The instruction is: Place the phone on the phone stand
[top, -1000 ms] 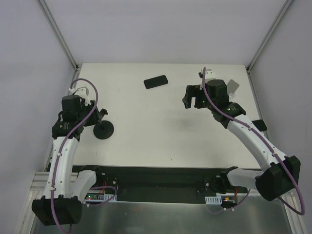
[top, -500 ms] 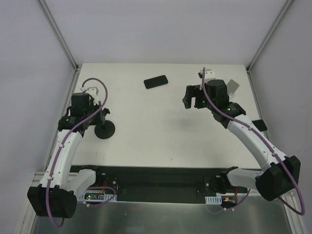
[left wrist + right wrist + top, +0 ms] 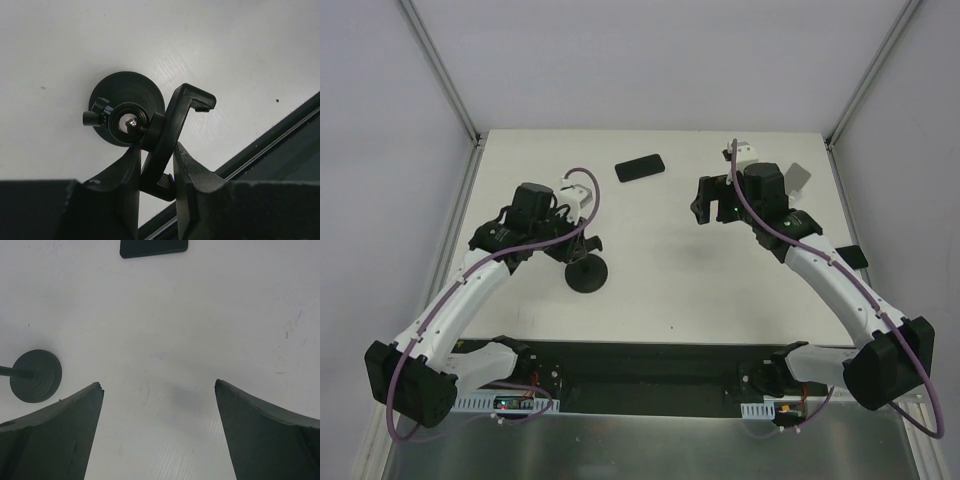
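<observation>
Reaching from lower left with left fingers (image 3: 125, 172) clamped on black holder (image 3: 172, 125); hovering right, right fingers (image 3: 60, 435) apart over open counter (image 3: 650, 270).

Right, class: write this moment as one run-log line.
left gripper: shut on black holder | right gripper: open, above table | phone: flat on table, far side, untouched
</observation>
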Controlling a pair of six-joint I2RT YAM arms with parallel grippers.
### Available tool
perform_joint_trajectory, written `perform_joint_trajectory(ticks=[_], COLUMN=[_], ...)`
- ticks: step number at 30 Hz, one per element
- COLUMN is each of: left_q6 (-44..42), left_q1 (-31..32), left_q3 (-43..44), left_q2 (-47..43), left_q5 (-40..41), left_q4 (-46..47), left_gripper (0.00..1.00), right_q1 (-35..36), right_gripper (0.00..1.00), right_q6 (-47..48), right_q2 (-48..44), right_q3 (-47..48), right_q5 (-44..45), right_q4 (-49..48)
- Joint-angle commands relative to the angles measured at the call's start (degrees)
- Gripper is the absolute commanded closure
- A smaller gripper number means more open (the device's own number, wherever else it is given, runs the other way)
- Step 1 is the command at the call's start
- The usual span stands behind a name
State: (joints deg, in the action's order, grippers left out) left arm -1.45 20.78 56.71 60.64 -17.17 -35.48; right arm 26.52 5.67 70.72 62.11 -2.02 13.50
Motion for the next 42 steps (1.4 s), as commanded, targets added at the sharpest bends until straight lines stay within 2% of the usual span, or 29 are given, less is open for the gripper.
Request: perform_joint_trajectory(ticks=[1, 6, 8, 10, 11, 13, 14, 17, 18, 21, 24, 28, 30, 32, 36, 40, 42], left_q6=[-9.0, -10.8, -10.2, -9.4, -8.4, -6.7, -6.1, -3.7, -3.1, -1.2, 1.4, 4.1, 4.1, 4.4, 6.4, 7.2, 6.7], left_q1=[4.2, 5.2, 5.2, 5.2, 5.2, 5.2, 5.2, 5.1, 5.2, 5.1, 5.1, 5.1, 5.1, 5.1, 5.1, 6.3, 7.3], left_q3=[4.5, 5.5, 5.7, 6.0, 5.9, 5.3, 5.1, 3.1, 2.5, 0.6, -0.7, -3.2, -4.0, -6.3, -10.6, -11.2, -11.1], left_q2=[4.0, 6.7, 7.1, 7.0, 6.8, 5.1, 3.1, -2.0, -3.2, -7.5, -11.1, -15.4, -17.7, -20.2, -22.7, -22.1, -21.4], left_q5=[-3.8, -3.3, -2.9, -2.2, -2.2, -1.9, -2.1, -1.5, -0.9, 1.5, 4.4, 3.0, 3.3, 4.5, 7.8, 9.6, 10.1], left_q4=[3.1, 3.0, 3.0, 2.7, 2.6, 2.6, 2.8, 3.7, 4.7, 6.6, 8.1, 12.5, 14.4, 17.3, 20.8, 21.2, 21.2], left_gripper=[1.00, 1.00, 0.88, 0.71, 0.56, 0.46, 0.38, 0.18, 0.13, 0.07, 0.06, 0.07, 0.07, 0.07, 0.03, 0.02, 0.03], right_q1=[0.3, 0.3, 0.3, 0.2, 0.3, 0.0, -0.2, -2.8, -5.6, -12.6, -19.3, -26.3, -32.7, -36.1, -44.2, -48.3, -49.0], right_gripper=[0.04, 0.04, 0.04, 0.04, 0.04, 0.04, 0.04, 0.04, 0.04, 0.04, 0.04, 0.04, 0.04, 0.04, 0.04, 0.04, 0.04], right_q6=[1.3, 0.4, -0.2, -1.3, -1.7, -4.3, -5.5, -9.9, -10.8, -14.1, -17.2, -21.4, -24.6, -25.8, -24.2, -23.3, -23.6], right_q2=[0.7, 1.4, 1.9, 2.4, 2.7, 2.8, 2.5, 0.4, -0.1, -2.2, -4.6, -5.7, -4.9, -3.1, 2.5, 6.9, 8.6], right_q3=[0.3, 0.8, 1.9, 3.0, 4.1, 5.0, 5.6, 3.7, 2.5, 1.9, 1.1, 0.1, 0.0, 0.2, 1.5, 2.1, 2.5], right_q5=[-1.1, 0.4, 4.5, 7.1, 8.6, 14.7, 18.9, 17.9, 17.1, 15.6, 15.7, 17.8, 13.5, 9.4, 3.4, 2.6, 6.1], right_q4=[-2.2, -1.5, 0.2, 2.9, 3.9, 7.4, 9.0, 12.7, 13.6, 19.1, 22.9, 25.8, 26.1, 25.7, 26.1, 26.8, 26.8])
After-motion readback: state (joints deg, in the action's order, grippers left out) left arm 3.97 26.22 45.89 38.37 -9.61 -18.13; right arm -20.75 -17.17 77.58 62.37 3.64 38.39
